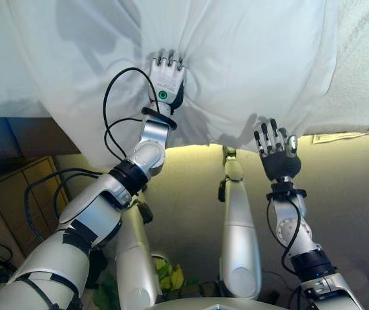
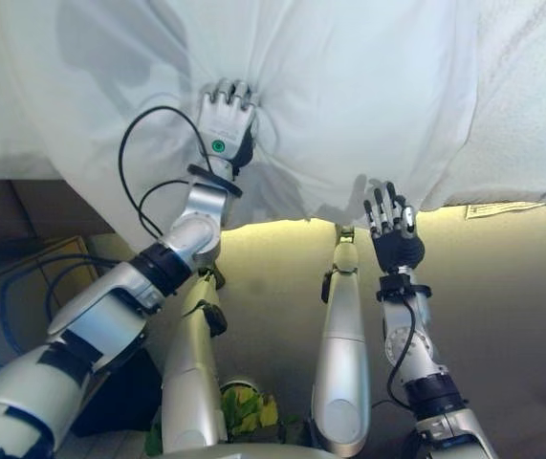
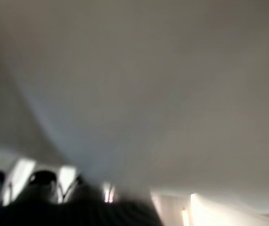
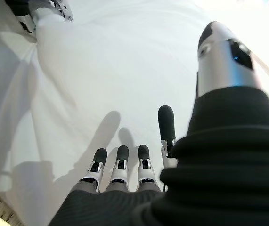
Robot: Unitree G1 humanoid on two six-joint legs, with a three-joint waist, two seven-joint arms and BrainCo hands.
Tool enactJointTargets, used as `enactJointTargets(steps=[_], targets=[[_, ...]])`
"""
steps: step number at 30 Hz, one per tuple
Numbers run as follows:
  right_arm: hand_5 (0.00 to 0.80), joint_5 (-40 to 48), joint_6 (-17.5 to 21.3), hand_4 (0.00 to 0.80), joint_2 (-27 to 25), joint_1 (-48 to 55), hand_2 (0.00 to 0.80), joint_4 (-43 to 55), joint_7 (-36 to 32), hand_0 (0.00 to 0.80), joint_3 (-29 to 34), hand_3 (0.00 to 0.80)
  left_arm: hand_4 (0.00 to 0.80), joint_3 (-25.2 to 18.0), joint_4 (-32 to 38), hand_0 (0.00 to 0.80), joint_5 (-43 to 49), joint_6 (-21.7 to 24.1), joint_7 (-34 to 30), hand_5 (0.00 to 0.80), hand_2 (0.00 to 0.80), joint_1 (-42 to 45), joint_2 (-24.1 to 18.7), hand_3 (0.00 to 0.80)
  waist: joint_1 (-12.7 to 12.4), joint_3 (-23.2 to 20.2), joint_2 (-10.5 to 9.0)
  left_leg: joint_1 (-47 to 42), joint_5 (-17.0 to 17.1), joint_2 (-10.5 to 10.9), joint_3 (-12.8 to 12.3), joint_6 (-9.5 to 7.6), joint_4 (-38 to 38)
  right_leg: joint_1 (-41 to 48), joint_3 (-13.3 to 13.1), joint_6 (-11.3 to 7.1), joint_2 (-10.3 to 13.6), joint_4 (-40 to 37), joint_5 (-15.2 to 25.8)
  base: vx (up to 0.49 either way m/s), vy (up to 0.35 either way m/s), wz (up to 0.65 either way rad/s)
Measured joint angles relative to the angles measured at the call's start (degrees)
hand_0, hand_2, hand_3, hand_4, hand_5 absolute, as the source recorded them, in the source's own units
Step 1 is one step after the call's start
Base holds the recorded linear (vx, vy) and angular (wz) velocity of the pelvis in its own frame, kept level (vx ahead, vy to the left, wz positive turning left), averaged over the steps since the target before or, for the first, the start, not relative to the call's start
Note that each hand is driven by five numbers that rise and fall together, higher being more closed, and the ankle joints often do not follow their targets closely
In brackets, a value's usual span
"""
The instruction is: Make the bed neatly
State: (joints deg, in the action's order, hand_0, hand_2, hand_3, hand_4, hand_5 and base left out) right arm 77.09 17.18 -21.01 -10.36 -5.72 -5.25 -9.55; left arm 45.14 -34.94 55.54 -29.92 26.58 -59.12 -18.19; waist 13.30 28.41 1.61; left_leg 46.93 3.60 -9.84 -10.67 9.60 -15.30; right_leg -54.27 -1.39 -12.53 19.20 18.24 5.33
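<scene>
The right hand [image 1: 276, 152] hangs with straight fingers in open air just below the hanging edge of the white sheet [image 1: 249, 58] — bare floor [image 1: 346, 194] beneath, sheet ahead.

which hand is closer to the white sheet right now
Left. The left hand presses into the white sheet, creasing it. The right hand hovers open just off its hanging edge.
</scene>
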Motion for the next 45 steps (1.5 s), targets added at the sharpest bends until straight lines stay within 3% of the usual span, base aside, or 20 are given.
enactJointTargets(steps=[10,18,24,30,39,40,41,45], targets=[[0.0,-1.2,-0.62,0.0,0.17,-0.21,0.0,-1.5,-0.82,0.0,0.06,0.0,0.8,-1.1,-5.27,0.8,-7.11,4.76,5.15,0.8,0.8,1.5,0.79,0.8,0.13,-0.04,0.15,-4.11,0.12,-0.03,-0.45,-0.05,0.15,2.74,-0.39,0.18,0.03,2.05,-0.85,0.016,0.014,-0.02],[0.0,-1.05,-0.74,0.0,0.0,3.87,0.0,-4.11,-3.64,0.0,0.14,0.0,0.8,-5.75,-7.61,0.8,-16.24,14.48,9.36,0.8,0.8,10.5,0.39,0.8,1.5,0.0,0.25,-14.89,0.15,-0.21,-0.56,0.0,2.96,13.85,1.21,0.15,0.01,-0.24,-1.38,0.041,-0.018,-0.02],[0.0,0.36,-0.81,0.0,-0.54,7.15,0.0,-7.17,-6.67,0.0,0.15,0.0,0.8,-6.02,-8.58,0.8,-15.74,19.35,9.24,0.8,0.8,17.98,-1.05,0.8,1.16,0.02,0.37,-23.53,0.15,-0.35,-0.33,0.0,5.14,23.71,3.13,-0.07,0.06,-2.94,-1.49,0.091,-0.006,0.02],[0.0,0.68,-1.03,0.0,-2.42,7.79,0.0,-9.54,-7.0,0.0,1.34,0.0,0.8,-5.92,-8.08,0.8,-13.51,19.73,6.81,0.8,0.8,24.35,-4.9,0.8,-0.26,-0.02,1.1,-24.92,0.27,-0.29,-0.33,0.11,6.01,25.72,3.48,-0.13,-0.02,-5.05,-0.47,0.051,0.03,-0.01],[0.0,0.94,-1.72,0.0,-2.43,8.39,0.0,-10.23,-7.03,0.0,2.13,0.0,0.8,-6.05,-8.6,0.8,-13.78,20.88,6.76,0.8,0.8,26.54,-7.73,0.8,-1.7,-0.04,1.56,-26.35,0.34,-0.33,-0.05,0.2,6.19,28.27,4.32,-0.29,-0.01,-6.61,0.09,0.016,-0.028,0.02],[0.0,1.25,-1.72,0.0,-2.41,8.39,0.0,-10.3,-7.04,0.0,2.1,0.0,0.505,-6.22,-8.6,0.505,-14.04,21.07,6.76,0.505,0.505,26.56,-7.77,0.505,-1.73,-0.04,1.56,-26.27,0.34,-0.35,-0.04,0.2,6.18,28.21,4.36,-0.28,-0.02,-6.59,0.08,-0.029,-0.063,0.02],[0.0,1.35,-1.71,0.0,-2.41,8.4,0.0,-10.41,-7.03,0.0,2.08,0.0,0.0,-6.42,-8.56,0.0,-14.93,21.67,6.76,0.0,0.0,26.6,-7.77,0.0,-1.71,-0.04,1.56,-26.24,0.34,-0.35,-0.03,0.2,6.13,28.21,4.36,-0.27,-0.02,-6.56,0.07,-0.029,-0.063,0.01],[0.0,1.98,-1.69,0.0,-2.33,8.44,0.0,-10.4,-7.02,0.0,2.06,0.0,0.0,-8.47,-2.99,0.0,-19.78,23.93,6.71,0.0,0.0,26.94,-7.88,0.0,-1.73,-0.03,1.57,-25.38,0.34,-0.46,0.63,0.2,5.84,28.08,5.04,-0.22,-0.04,-6.54,-0.04,-0.024,-0.082,0.06]])
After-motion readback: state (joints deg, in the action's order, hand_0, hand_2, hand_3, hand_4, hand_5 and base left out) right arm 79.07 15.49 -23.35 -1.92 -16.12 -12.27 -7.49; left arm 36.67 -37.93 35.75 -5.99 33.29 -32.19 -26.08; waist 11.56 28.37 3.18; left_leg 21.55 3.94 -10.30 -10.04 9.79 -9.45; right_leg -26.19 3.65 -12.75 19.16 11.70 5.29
